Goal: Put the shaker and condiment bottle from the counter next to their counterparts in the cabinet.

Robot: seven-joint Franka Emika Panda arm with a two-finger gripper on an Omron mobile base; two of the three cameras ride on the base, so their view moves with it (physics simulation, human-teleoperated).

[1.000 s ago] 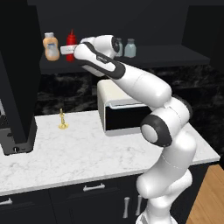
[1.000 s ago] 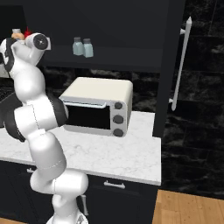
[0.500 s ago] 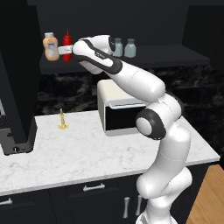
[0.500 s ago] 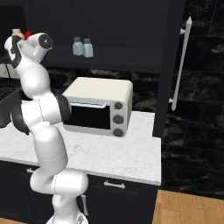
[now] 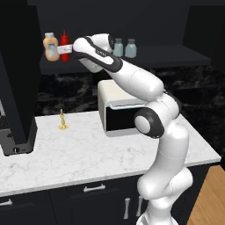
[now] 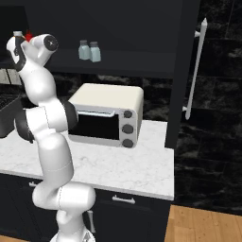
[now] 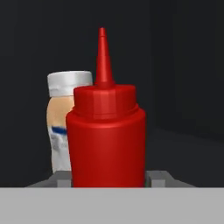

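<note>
Red condiment bottle (image 7: 107, 131); orange bottle (image 7: 65, 127) w/ pale cap; white veined counter (image 5: 88, 158).

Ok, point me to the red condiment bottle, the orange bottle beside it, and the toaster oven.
condiment bottle (image 7: 107, 144): hand view, middle of its red body.
orange bottle (image 5: 51, 49): left base view, on its orange body below the pale cap.
toaster oven (image 6: 106, 97): right base view, on its cream top panel.

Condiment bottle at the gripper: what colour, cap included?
Solid red all over, pointed nozzle cap too. The condiment bottle shows best in the hand view.
</note>
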